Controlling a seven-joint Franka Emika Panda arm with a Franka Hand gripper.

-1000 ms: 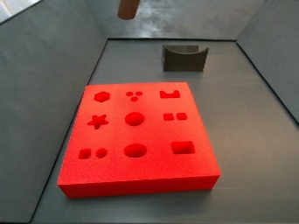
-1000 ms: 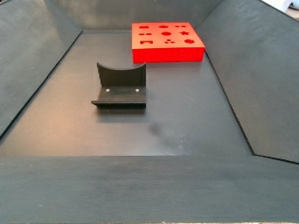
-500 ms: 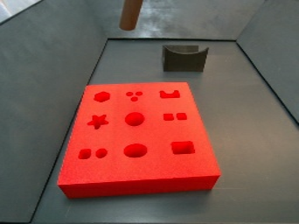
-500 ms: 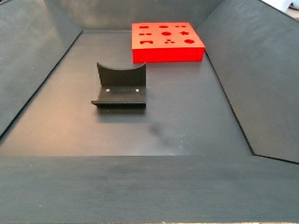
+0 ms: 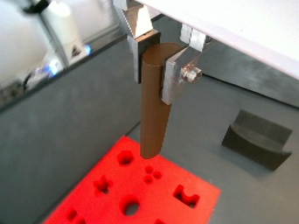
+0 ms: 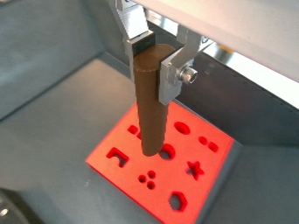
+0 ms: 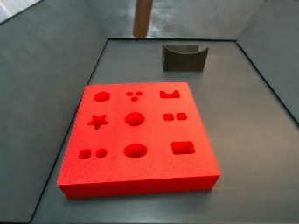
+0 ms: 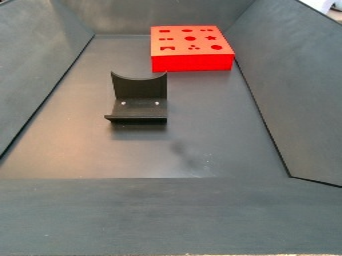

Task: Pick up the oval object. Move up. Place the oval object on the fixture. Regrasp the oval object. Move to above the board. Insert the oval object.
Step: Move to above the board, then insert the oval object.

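Observation:
My gripper (image 5: 158, 77) is shut on the upper end of the oval object (image 5: 153, 109), a slim brown peg that hangs straight down between the silver fingers. Both wrist views show the grip, the gripper (image 6: 155, 77) holding the peg (image 6: 149, 114) high above the red board (image 6: 128, 166). In a side view only the peg's lower part (image 7: 142, 17) shows at the top edge, beyond the far end of the board (image 7: 140, 179); the gripper itself is out of frame there. The dark fixture (image 7: 184, 58) stands empty behind the board, and also shows in the other side view (image 8: 138, 99).
Grey bin walls (image 7: 47, 61) slope up around the dark floor (image 8: 174, 150). The board (image 8: 191, 48) lies at the far end in that view, the fixture (image 5: 260, 136) to one side of it. A white robot arm stands outside the bin.
The peg has moved right and slightly lower in the side view, toward the board's far end. The board and fixture have not moved.

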